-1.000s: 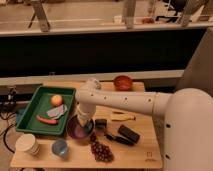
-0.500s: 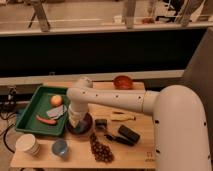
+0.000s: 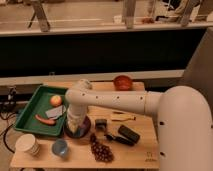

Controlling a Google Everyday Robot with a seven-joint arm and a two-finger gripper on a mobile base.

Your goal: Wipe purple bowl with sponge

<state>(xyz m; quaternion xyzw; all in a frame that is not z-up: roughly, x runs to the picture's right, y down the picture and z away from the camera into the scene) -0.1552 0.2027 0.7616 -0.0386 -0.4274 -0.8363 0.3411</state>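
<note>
The purple bowl [image 3: 85, 129] sits on the wooden table [image 3: 145, 150] just right of the green tray. Only its dark rim shows around my arm. My gripper [image 3: 75, 129] points straight down into the bowl from the white arm [image 3: 120, 100] that reaches in from the right. A bit of bluish sponge [image 3: 73, 132] shows at the gripper's tip, low in the bowl.
A green tray [image 3: 30, 107] holds an orange fruit [image 3: 56, 100], a grey flat piece [image 3: 56, 112] and a red-orange item [image 3: 45, 120]. An orange-brown bowl [image 3: 123, 82], white cup [image 3: 27, 146], light-blue cup [image 3: 60, 148], grapes [image 3: 101, 149] and dark items [image 3: 129, 134] lie around.
The arm has swung left over the last second and the gripper is still in the purple bowl near the tray's edge.
</note>
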